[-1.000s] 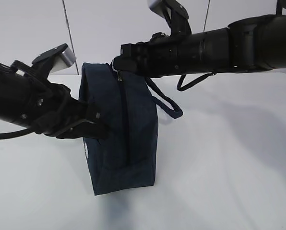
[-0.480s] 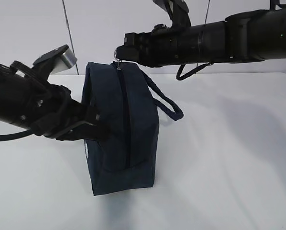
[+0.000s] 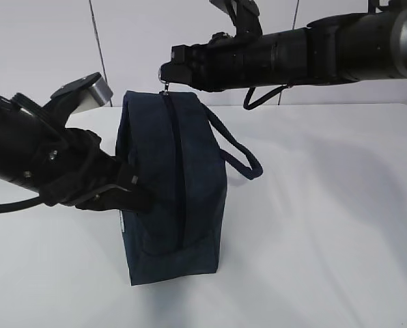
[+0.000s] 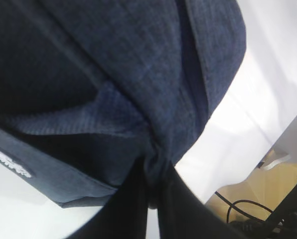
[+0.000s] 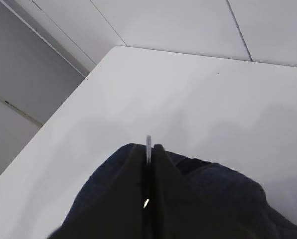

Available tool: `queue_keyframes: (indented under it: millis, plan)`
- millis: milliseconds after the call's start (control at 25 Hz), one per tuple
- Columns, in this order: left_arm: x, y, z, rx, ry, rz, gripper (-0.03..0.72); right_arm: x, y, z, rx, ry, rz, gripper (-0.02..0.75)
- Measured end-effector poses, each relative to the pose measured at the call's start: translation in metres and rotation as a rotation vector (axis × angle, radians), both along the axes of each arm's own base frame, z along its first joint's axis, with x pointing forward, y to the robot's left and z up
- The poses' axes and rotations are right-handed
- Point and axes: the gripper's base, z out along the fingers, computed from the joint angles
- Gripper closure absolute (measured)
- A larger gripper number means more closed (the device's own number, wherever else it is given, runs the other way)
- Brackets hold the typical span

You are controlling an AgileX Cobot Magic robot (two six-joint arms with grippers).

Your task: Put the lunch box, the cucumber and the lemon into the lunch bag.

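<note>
The dark navy lunch bag (image 3: 173, 184) stands on the white table with its black zipper (image 3: 179, 171) running along the side that faces me; the zipper looks closed. My left gripper (image 3: 138, 195) is shut on a fold of fabric low on the bag's left side; the left wrist view shows the bag's cloth (image 4: 113, 74) bunched between the left gripper's (image 4: 153, 174) dark fingers. My right gripper (image 3: 168, 74) is shut on the metal ring pull (image 3: 166, 87) at the bag's far top end. In the right wrist view the ring pull (image 5: 148, 143) pokes out between shut fingers. The lunch box, cucumber and lemon are out of view.
One cord handle (image 3: 237, 147) loops out to the bag's right. The white table (image 3: 326, 225) spreads to the right and front, with a pale wall behind. The table's far corner (image 5: 116, 50) appears in the right wrist view. Cables (image 4: 248, 214) lie beyond the table edge.
My right gripper has moved a little with the ring pull. The bag's top has straightened and shifted slightly. The left arm has sunk a little while still pinching the fabric.
</note>
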Motion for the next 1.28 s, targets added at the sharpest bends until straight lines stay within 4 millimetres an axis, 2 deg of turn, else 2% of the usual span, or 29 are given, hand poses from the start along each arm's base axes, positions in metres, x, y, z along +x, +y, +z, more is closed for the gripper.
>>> queue_keyframes:
  millis: [400, 600, 800, 1280]
  plan:
    - [-0.002, 0.001, -0.002, 0.029, -0.002, -0.038, 0.685, 0.022, -0.008, -0.008, 0.012, 0.013, 0.029, 0.751]
    - [-0.002, 0.002, -0.002, 0.036, -0.003, -0.046, 0.685, 0.036, -0.007, -0.017, -0.040, 0.028, 0.082, 0.751]
    - [-0.003, 0.003, -0.003, 0.054, -0.011, -0.060, 0.685, 0.047, -0.003, -0.017, -0.062, 0.024, 0.110, 0.751]
    - [-0.003, 0.003, -0.003, 0.062, -0.018, -0.065, 0.685, 0.071, -0.013, -0.031, -0.004, 0.154, 0.087, 0.751]
